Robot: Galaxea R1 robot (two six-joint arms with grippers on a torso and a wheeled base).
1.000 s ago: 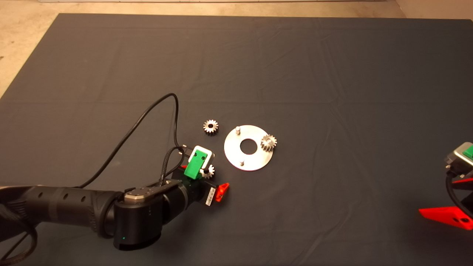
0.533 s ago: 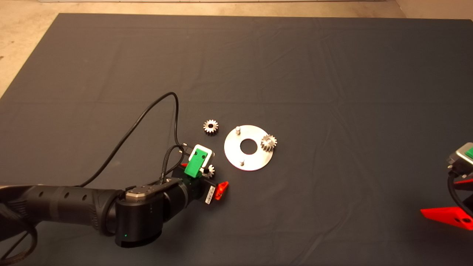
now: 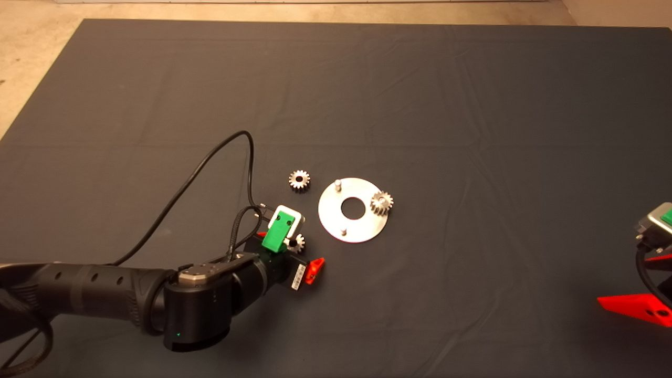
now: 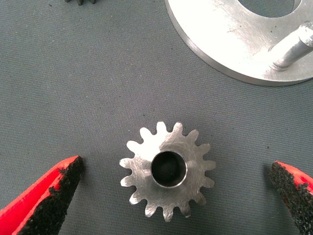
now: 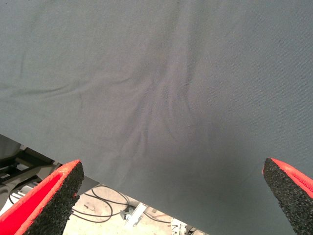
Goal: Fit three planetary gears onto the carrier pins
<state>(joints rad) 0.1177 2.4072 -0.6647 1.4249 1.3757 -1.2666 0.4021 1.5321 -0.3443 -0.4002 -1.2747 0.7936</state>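
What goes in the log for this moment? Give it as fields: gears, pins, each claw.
gear on pin: one, on the disc
loose gears: two on the mat; one beside the disc, one between the left claw's fingers
bare pins: two
left claw: open, around the gear, pads apart from its teeth
right claw: open, parked at the mat's edge

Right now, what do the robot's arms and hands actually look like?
The left arm is thick, black and tubular, with a black cable looping off it. Its left hand is green with a white label. The fingers are red wedges with rough black pads. The right hand looks alike.
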